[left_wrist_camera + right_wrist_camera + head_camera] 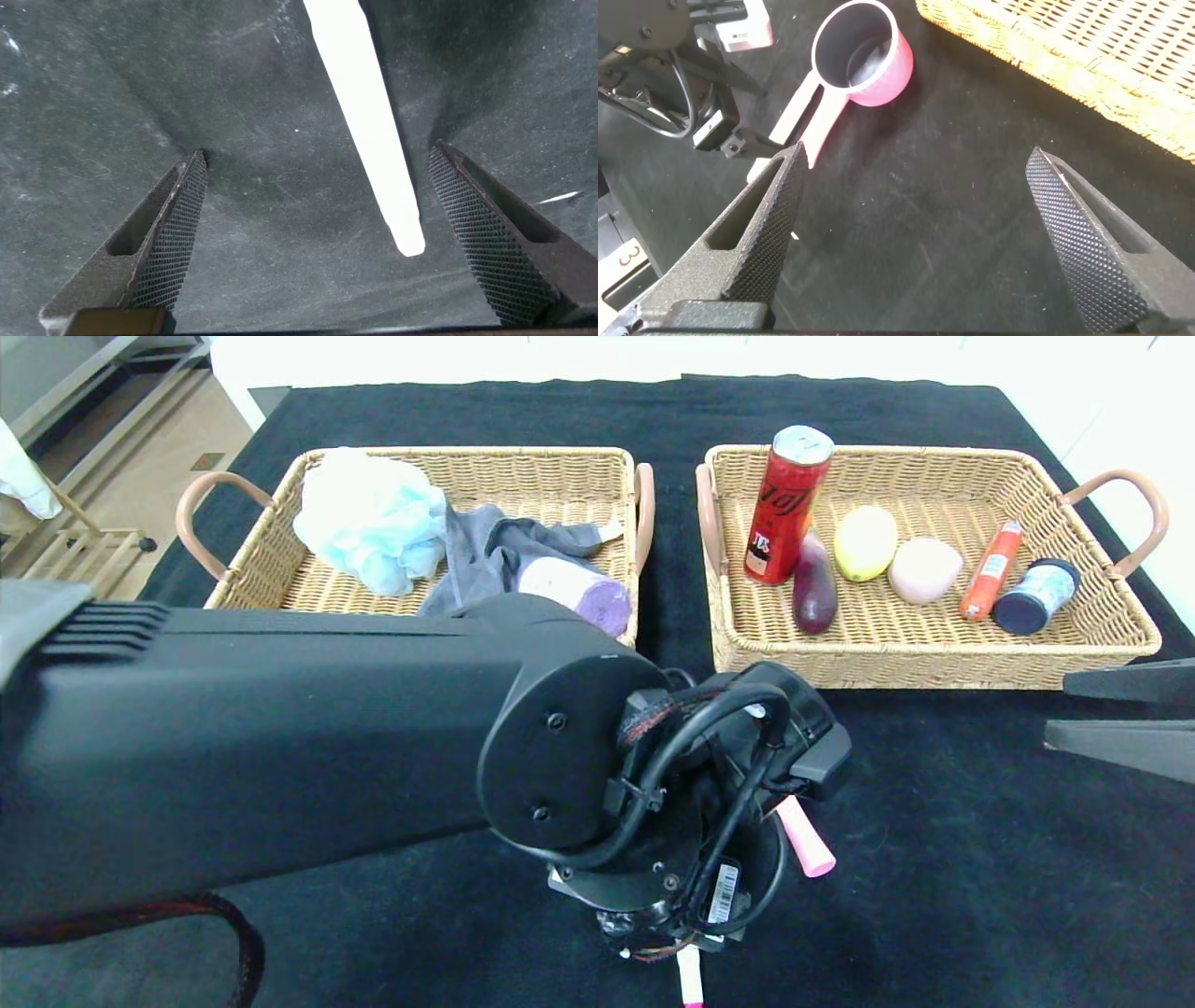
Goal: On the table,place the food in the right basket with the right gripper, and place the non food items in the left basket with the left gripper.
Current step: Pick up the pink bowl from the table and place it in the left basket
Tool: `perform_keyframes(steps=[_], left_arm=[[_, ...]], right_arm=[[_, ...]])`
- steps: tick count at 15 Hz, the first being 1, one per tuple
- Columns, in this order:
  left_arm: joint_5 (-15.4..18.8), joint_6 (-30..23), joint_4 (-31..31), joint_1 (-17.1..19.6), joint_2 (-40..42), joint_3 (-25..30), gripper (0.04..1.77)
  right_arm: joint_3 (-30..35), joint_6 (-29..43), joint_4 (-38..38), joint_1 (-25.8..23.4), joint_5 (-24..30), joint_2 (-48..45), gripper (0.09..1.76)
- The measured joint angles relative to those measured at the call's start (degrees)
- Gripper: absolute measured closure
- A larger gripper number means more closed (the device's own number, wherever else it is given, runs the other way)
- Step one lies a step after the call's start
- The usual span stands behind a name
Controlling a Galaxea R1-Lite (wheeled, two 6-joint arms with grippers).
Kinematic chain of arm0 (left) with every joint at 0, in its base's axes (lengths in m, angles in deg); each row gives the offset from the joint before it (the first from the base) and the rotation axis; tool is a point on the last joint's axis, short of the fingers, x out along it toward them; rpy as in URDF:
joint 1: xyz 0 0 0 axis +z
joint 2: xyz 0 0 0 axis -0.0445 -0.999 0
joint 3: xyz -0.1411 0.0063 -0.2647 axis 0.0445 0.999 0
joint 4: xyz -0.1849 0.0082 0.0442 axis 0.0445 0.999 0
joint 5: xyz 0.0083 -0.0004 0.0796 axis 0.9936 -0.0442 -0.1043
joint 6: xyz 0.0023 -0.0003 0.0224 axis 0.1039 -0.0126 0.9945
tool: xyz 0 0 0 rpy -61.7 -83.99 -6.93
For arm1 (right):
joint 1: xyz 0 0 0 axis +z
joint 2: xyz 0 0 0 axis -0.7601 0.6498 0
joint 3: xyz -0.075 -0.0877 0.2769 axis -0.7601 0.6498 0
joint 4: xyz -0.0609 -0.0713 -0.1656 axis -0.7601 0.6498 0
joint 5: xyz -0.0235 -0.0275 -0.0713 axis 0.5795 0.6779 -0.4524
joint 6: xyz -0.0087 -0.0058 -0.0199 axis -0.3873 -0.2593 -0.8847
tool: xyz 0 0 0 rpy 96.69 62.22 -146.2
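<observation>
A pink scoop (864, 56) and a long white stick lie on the black cloth in front of the baskets. My left gripper (320, 149) hangs open just above the stick, which runs between the fingers, nearer one of them, touching neither. In the head view the left wrist (672, 803) covers most of both; only a pink part (803, 835) of the scoop and one end of the white stick stick out. My right gripper (1055, 709) stands open and empty at the right edge, over bare cloth (917, 151).
The left basket (467, 454) holds a blue bath sponge (373, 518), a grey cloth (485, 555) and a purple roll (579, 590). The right basket (934, 453) holds a red can (786, 504), an eggplant (814, 586), a lemon (864, 541) and several other items.
</observation>
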Motion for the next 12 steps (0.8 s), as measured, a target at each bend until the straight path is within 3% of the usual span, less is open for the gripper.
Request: perform_keyframes(steps=[2,3,6,10,11,12], left_arm=[[-0.79,0.11,0.17,-0.05,-0.17,-0.13,0.09],[-1.34,0.11,0.24,-0.13,-0.26,-0.18,0.18],[-1.65,0.13,0.28,-0.57,-0.41,-0.21,0.67],[-1.65,0.13,1.11,-0.71,-0.44,-0.16,1.15],[-1.65,0.13,1.18,-0.71,-0.44,-0.18,1.62],[-1.60,0.11,1.21,-0.74,-0.41,-0.21,1.54]], right_arm=[[0.00,0.00,0.02,0.00,0.00,0.00,0.14],[0.00,0.00,0.02,0.00,0.00,-0.02,0.14],[0.09,-0.02,0.07,0.05,0.02,-0.09,0.14],[0.11,-0.02,0.11,0.10,0.02,-0.18,0.14],[0.15,0.00,0.10,0.10,0.00,-0.20,0.14],[0.17,-0.02,0.11,0.10,0.02,-0.20,0.14]])
